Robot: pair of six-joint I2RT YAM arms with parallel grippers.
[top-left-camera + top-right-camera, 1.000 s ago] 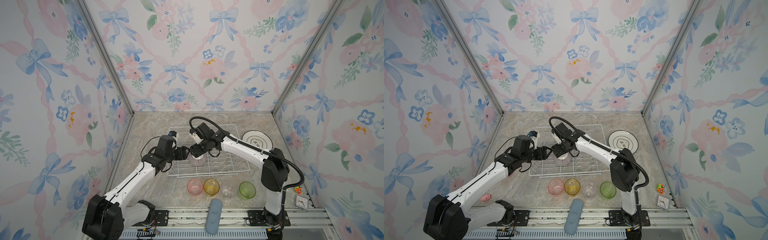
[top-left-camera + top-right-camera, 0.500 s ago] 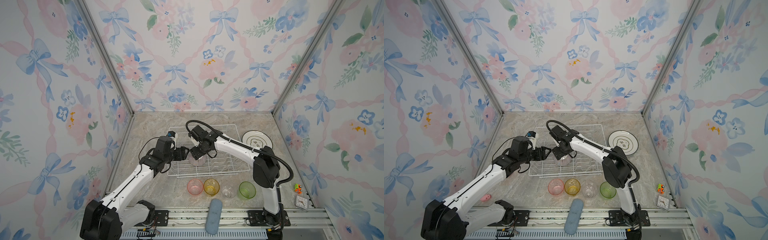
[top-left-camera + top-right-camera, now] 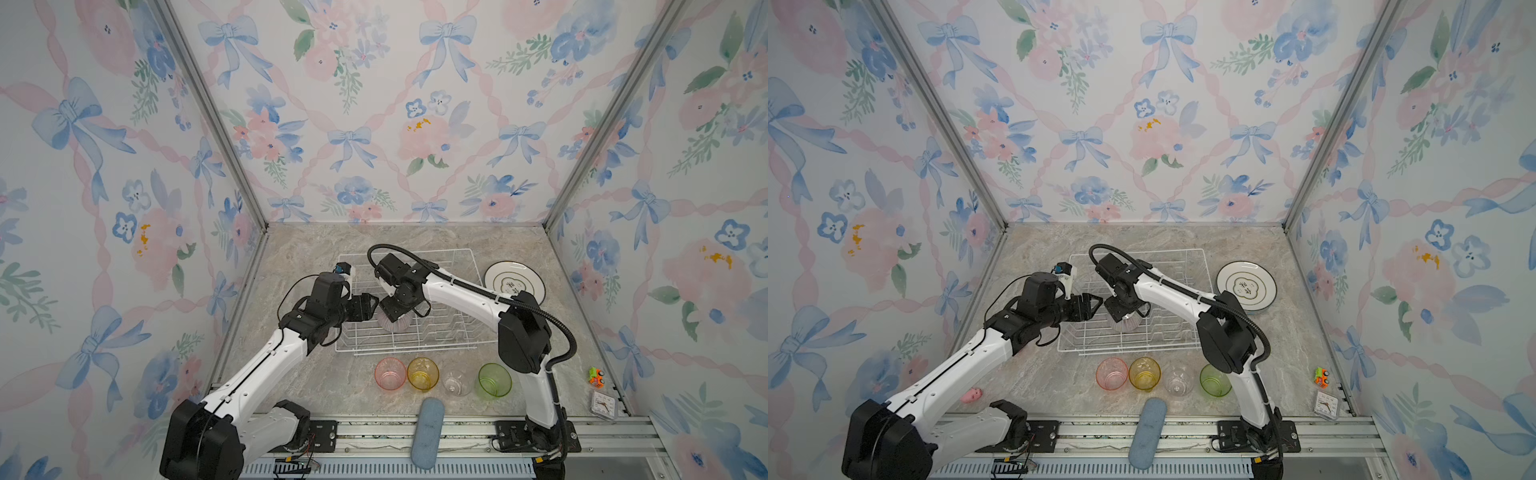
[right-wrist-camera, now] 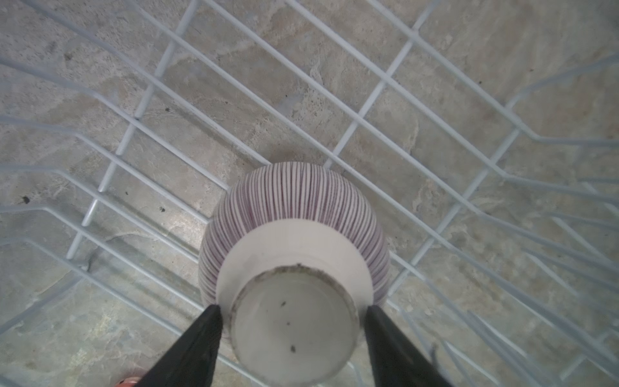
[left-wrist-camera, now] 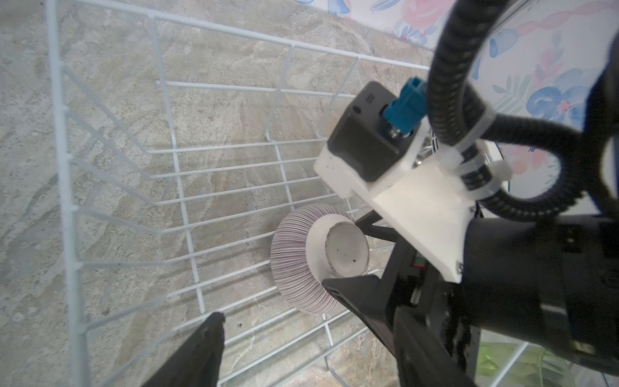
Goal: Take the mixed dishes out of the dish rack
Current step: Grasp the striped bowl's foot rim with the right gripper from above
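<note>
The striped bowl (image 4: 294,231) sits upside down on the floor of the dish rack (image 3: 471,266). The right tool (image 4: 291,310) is closing on the bowl's foot, one finger on each side. The left tool (image 3: 1096,305) is wide and holds nothing, just beside the bowl. Four little cups (image 3: 423,373) stand on the counter (image 3: 311,257) in front of the rack.

Marbled tabletop (image 3: 415,237) carries the dish rack (image 3: 453,291) at centre, a plate (image 3: 514,283) at its 3 o'clock, four tumblers (image 3: 422,373) in a row at its 6 o'clock
</note>
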